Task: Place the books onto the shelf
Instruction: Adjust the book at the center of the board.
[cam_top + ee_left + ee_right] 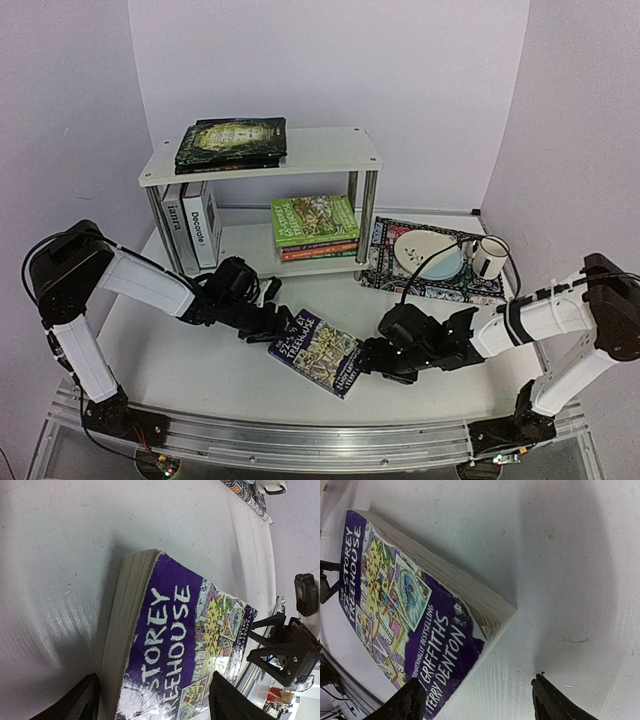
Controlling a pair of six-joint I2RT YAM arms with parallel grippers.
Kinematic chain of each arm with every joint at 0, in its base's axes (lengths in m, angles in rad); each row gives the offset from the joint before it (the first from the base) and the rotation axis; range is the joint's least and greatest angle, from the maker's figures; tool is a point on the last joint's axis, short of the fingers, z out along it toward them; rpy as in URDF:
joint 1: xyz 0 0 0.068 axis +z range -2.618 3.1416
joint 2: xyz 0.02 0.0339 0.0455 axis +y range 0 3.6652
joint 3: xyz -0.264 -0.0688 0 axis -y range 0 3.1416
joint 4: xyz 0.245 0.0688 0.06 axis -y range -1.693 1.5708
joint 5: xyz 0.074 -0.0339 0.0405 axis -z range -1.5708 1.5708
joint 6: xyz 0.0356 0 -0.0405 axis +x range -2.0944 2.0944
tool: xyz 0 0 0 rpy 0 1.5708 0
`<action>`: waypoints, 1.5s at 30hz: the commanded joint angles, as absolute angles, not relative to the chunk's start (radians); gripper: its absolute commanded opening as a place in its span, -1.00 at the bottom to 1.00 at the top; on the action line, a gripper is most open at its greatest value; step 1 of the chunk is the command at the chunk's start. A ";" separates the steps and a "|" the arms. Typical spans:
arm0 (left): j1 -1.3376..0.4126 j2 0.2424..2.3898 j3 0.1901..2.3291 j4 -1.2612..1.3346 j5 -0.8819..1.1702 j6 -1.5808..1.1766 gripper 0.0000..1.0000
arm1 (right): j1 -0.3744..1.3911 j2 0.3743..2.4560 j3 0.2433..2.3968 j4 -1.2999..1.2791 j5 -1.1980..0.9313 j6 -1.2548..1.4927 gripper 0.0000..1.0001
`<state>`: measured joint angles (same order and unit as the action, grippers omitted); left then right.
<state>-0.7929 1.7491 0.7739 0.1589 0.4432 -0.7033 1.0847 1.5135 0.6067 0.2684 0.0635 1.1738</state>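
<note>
A book (315, 350) lies before the shelf (330, 148).

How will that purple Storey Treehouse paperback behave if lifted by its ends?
The purple Storey Treehouse paperback probably flexes rather than staying rigid: its soft cover is creased and scuffed. Its thick page block suggests some weight, so a corner pinch may let it droop. Lying flat on the smooth white table, it would likely slide, not tip, when pushed.

robot lab test cell: plain lilac walls (330, 60) round white table (200, 375), alu rail (300, 441) at front edge.
</note>
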 commanded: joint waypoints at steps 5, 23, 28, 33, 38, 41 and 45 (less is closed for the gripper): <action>-0.805 1.768 0.800 0.161 0.456 -0.703 0.11 | 1.089 1.566 0.641 0.294 0.062 1.185 0.08; -0.805 1.794 0.757 0.391 0.651 -0.842 -0.55 | 1.088 1.518 0.612 0.295 0.109 1.174 -0.01; -0.805 1.776 0.759 0.400 0.664 -0.851 -0.90 | 1.089 1.500 0.597 0.295 0.117 1.173 -0.02; -0.805 1.770 0.769 0.403 0.680 -0.865 -1.00 | 1.088 1.473 0.580 0.287 0.131 1.166 -0.02; -0.801 1.738 0.752 0.402 0.663 -0.879 -1.00 | 1.088 1.412 0.598 0.202 0.137 1.016 0.36; -0.801 1.738 0.751 0.402 0.666 -0.886 -1.00 | 1.088 1.335 0.587 0.143 0.185 0.936 0.70; -0.801 1.725 0.738 0.402 0.652 -0.889 -1.00 | 1.089 1.257 0.582 0.030 0.263 0.872 0.92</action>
